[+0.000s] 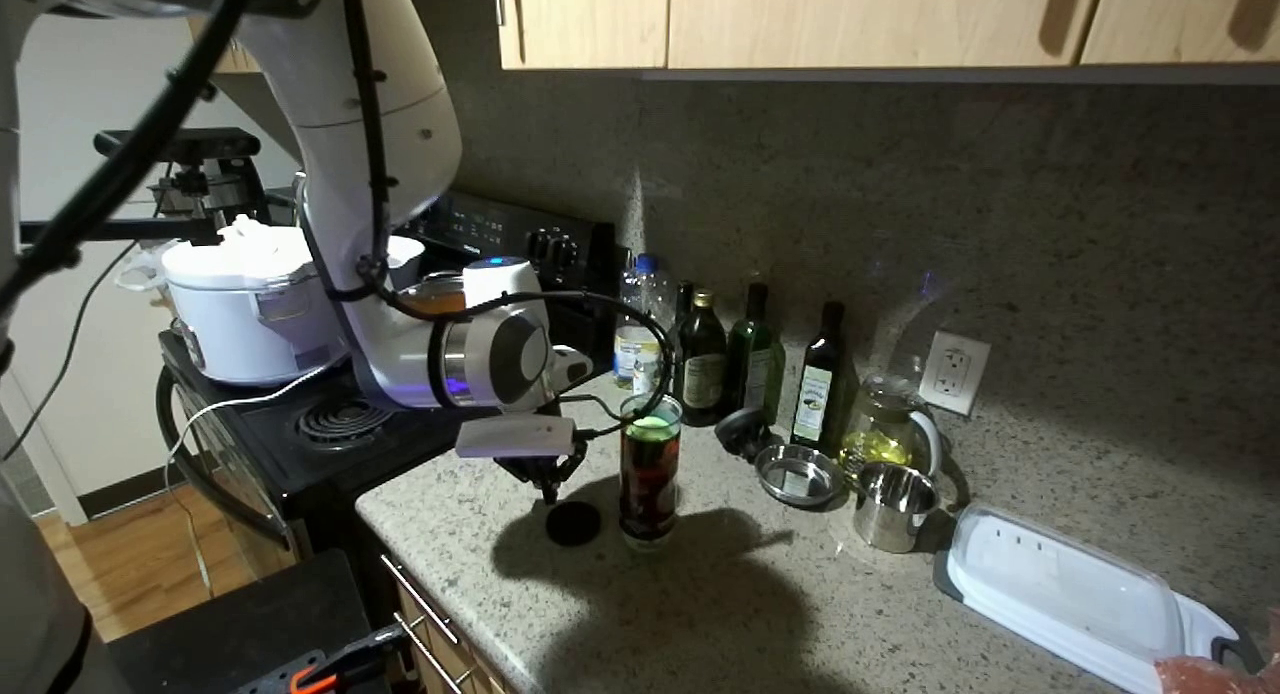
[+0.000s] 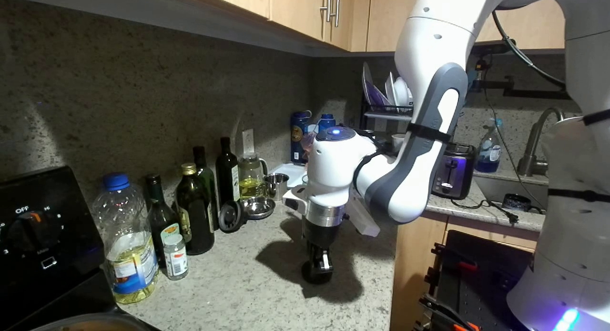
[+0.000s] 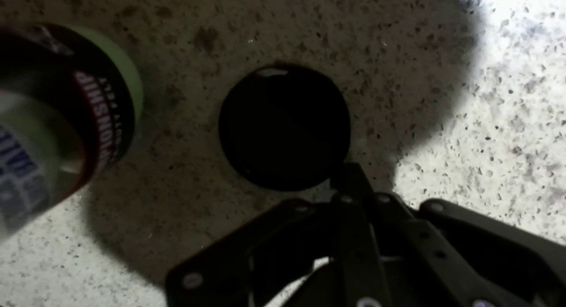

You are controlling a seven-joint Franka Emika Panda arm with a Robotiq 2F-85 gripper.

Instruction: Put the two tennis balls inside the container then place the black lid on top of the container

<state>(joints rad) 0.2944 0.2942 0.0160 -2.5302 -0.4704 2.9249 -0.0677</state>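
The black lid [image 1: 573, 524] [image 2: 310, 274] [image 3: 283, 128] lies flat on the counter. Upright beside it stands the container [image 1: 650, 484] [image 3: 101, 117], a clear tube with a dark red label; the arm blocks it in an exterior view. A yellow-green tennis ball [image 1: 651, 429] shows inside near the tube's top. More yellow-green shows through its clear lower parts in the wrist view, but separate balls cannot be told apart there. My gripper [image 1: 549, 494] [image 2: 322, 268] [image 3: 351, 176] points down at the lid's edge, its fingers together and nothing between them. Whether the fingertips touch the lid is unclear.
Dark glass bottles [image 1: 703, 359] line the back wall. Near them are a steel bowl [image 1: 799, 476], a steel cup [image 1: 895, 509] and a glass jug [image 1: 885, 436]. A white-lidded container [image 1: 1070, 589] lies farther along. The stove [image 1: 345, 419] borders the counter.
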